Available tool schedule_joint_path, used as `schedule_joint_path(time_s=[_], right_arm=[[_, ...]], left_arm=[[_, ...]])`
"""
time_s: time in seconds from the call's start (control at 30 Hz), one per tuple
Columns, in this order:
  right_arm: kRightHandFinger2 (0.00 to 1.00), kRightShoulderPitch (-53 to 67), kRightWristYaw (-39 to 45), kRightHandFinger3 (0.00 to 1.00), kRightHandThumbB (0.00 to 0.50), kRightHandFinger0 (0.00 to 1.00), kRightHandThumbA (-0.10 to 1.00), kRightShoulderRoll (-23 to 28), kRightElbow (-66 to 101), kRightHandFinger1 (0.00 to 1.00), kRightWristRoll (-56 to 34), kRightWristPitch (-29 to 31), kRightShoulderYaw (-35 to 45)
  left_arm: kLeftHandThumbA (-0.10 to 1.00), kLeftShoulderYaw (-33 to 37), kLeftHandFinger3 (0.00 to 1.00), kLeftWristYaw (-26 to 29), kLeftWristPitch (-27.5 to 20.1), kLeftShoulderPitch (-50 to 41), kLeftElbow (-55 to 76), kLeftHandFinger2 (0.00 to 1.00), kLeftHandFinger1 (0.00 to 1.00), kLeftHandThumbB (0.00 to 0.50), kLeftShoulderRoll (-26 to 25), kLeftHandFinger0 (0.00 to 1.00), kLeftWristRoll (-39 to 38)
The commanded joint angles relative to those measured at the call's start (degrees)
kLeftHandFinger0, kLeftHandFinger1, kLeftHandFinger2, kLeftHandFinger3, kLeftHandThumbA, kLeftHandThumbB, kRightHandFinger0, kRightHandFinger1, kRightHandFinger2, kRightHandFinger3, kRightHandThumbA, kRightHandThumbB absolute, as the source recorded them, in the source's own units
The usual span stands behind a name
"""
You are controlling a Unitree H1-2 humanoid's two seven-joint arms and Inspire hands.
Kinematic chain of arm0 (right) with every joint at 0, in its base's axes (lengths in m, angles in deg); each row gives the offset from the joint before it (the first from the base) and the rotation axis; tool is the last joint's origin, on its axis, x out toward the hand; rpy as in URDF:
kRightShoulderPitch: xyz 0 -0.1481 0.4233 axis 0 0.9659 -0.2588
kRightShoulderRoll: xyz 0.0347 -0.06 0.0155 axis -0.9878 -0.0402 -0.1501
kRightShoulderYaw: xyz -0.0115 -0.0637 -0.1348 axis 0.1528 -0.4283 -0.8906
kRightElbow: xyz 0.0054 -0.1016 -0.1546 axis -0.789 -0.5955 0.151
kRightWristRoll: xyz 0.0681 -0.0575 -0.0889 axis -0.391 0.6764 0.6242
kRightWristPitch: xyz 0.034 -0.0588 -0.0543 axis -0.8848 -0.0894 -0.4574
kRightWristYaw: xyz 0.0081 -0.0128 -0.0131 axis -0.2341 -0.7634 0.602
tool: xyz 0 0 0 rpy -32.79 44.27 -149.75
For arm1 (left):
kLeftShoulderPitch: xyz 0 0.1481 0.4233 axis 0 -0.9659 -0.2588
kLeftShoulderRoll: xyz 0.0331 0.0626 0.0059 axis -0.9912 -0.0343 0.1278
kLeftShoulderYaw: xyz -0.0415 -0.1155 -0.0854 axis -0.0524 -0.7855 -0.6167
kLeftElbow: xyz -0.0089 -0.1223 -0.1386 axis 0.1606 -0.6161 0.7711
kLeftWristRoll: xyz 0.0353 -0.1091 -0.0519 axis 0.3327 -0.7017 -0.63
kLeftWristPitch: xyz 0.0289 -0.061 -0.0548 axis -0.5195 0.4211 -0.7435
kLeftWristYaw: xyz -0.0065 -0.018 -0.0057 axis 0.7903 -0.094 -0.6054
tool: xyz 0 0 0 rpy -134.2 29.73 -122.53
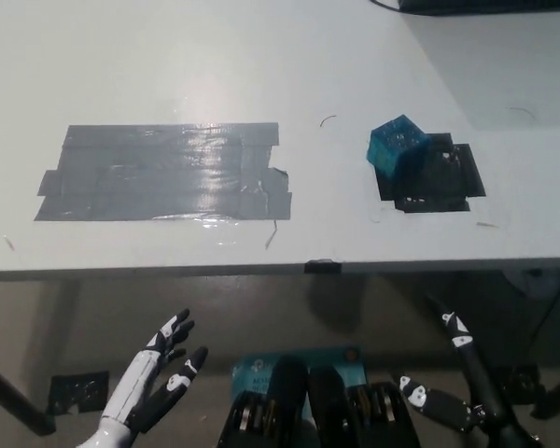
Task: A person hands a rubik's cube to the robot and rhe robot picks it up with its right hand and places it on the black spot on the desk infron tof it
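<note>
Blue cube [399, 143] sitting on the black spot [434, 177] on the tabletop [261, 65], black right hand [453, 392] and white left hand [154, 378] both down low, spread wide, holding nothing.

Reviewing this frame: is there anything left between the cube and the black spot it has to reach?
Nothing visible does. The blue cube already rests on the upper-left corner of the black spot. Both hands hang below the desk edge: right hand, left hand, fingers spread.
</note>
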Motion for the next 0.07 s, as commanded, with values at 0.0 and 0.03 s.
schedule_joint_path(time_s=[0.0, 0.03], right_arm=[[1.0, -1.2, -2.4, 1.0, 0.212, 1.0, 0.68, 0.7, 0.1, 1.0, 0.8, 4.9, -0.5], [1.0, -1.2, -2.4, 1.0, 0.212, 1.0, 0.68, 0.7, 0.1, 1.0, 0.8, 4.9, -0.5]], left_arm=[[0.76, -0.5, 1.0, 0.9, -2.7, 0.6, 0.9, 1.0, 1.0, 0.059, 0.0, 0.97, 0.1], [0.76, -0.5, 1.0, 0.9, -2.7, 0.6, 0.9, 1.0, 1.0, 0.059, 0.0, 0.97, 0.1]])
